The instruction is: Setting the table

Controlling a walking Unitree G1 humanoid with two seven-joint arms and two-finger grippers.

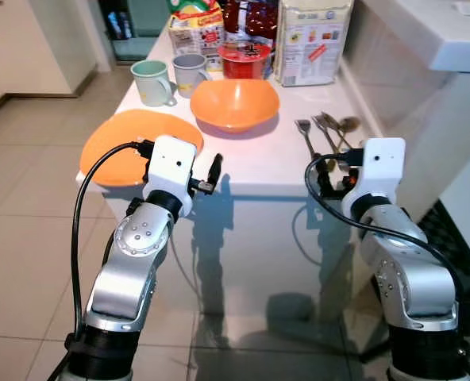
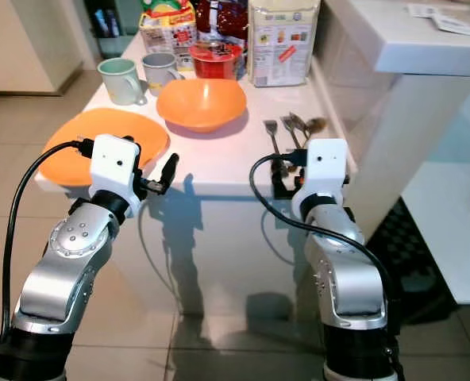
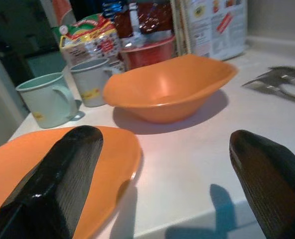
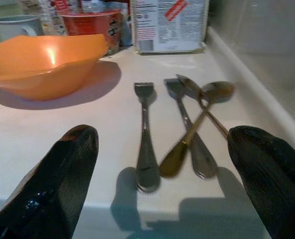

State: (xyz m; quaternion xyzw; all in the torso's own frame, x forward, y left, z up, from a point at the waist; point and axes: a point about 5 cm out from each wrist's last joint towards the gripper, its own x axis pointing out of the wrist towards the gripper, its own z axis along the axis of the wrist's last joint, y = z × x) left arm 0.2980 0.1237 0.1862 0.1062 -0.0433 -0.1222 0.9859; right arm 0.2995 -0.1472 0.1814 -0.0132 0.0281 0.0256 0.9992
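Note:
An orange plate (image 1: 120,147) lies at the front left of the white table (image 1: 259,159), with an orange bowl (image 1: 235,101) behind it in the middle. A mint mug (image 1: 152,82) and a grey mug (image 1: 189,73) stand further back. A fork (image 4: 146,134), a second fork (image 4: 187,124) and a brass-coloured spoon (image 4: 197,119) lie partly crossed at the table's right. My left gripper (image 1: 211,175) hovers open at the front edge, just right of the plate. My right gripper (image 1: 330,178) is open at the front edge, facing the cutlery handles. Neither holds anything.
A red tub (image 1: 244,59), a snack bag (image 1: 195,24) and a tall white box (image 1: 313,40) line the back of the table. A tiled wall and a white counter (image 1: 425,32) close off the right side. Tiled floor lies to the left and in front.

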